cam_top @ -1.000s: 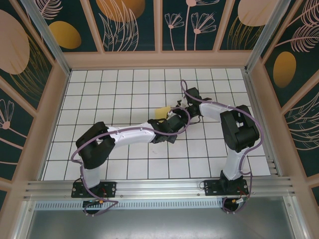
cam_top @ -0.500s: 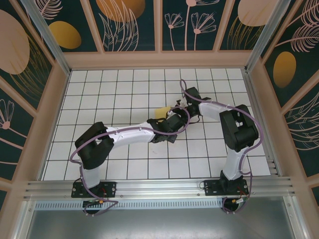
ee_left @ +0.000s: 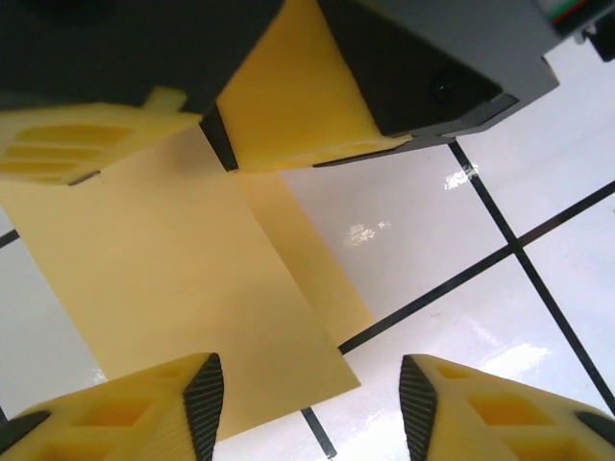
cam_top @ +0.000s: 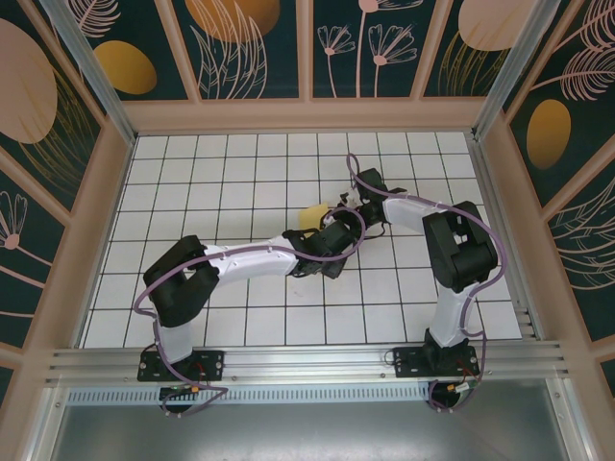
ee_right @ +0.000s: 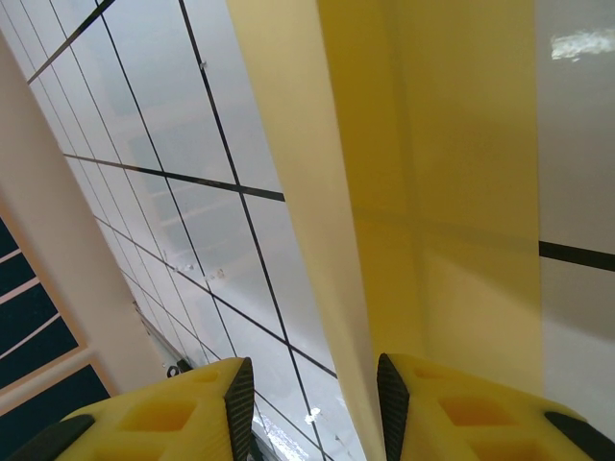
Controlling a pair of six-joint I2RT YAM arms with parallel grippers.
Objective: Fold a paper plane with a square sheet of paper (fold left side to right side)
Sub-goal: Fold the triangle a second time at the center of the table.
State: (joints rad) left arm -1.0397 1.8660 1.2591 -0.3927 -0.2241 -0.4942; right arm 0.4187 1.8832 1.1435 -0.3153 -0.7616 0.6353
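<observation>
Bench (cam_top: 221,182): glossy white top, black grid lines, square tiles. Beige frame on the left, far and right sides, aluminium rail (cam_top: 307,363) along the near edge. On it: one yellow paper sheet (cam_top: 308,216), mid-bench, slightly right of centre, mostly covered in the top view. Left wrist view: sheet's upper layer is folded over and raised, darker long strip down its right side, near corner over a grid line. Right wrist view: straight lengthwise crease, paler band beside a deeper yellow one; the paler band is raised.
</observation>
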